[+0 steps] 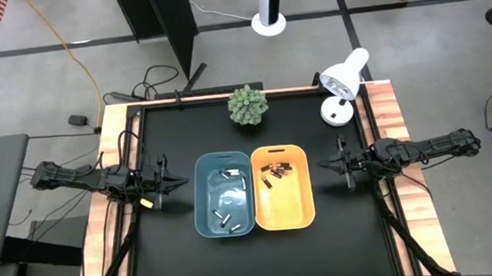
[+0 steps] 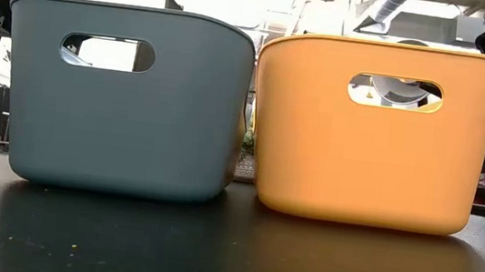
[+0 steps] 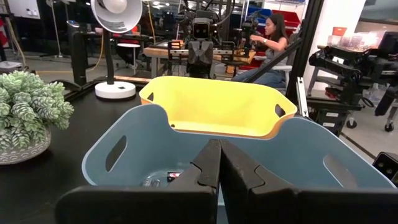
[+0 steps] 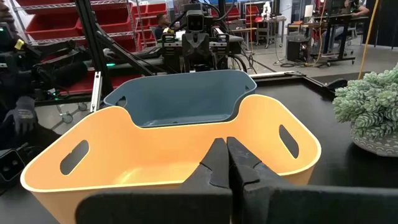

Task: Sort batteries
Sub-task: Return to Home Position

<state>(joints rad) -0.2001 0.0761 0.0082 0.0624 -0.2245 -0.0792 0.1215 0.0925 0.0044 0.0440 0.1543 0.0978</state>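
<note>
Silvery batteries lie scattered in the blue bin, straight ahead of the left tool. The dark batteries sit in the orange bin, ahead of the right tool. Both tools are closed and seemingly empty.

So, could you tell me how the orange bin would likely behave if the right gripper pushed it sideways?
Probably it slides rather than tips: the orange bin sits wide and low. Its rim appears to meet the blue bin, so a push from the right gripper would likely shove both. The dark batteries inside may roll.
</note>
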